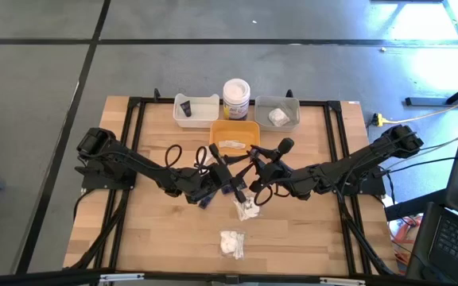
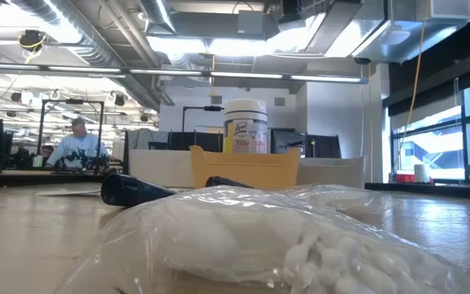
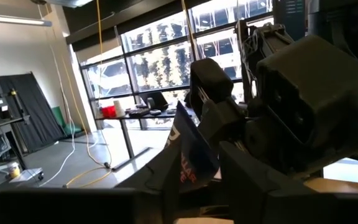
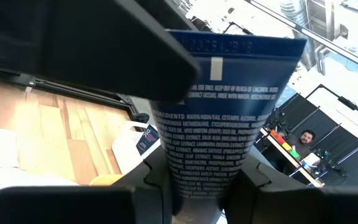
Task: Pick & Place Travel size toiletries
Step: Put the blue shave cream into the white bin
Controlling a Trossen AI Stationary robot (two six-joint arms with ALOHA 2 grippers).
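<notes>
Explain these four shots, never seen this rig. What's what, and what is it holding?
Two robot arms work at a wooden table. One picture looks straight down, one looks level across the tabletop, and each wrist carries its own camera. The right pincer is shut on a blue tube and meets the left pincer at mid-table. At the back stand a white tray, a yellow tray, a grey tray and a jar. One fluffy pack lies near the pincers, a second pack nearer the front.

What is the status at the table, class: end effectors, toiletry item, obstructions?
Right end effector shut on blue tube. Left end effector meeting it mid-table. Yellow tray just beyond; nothing blocking.
</notes>
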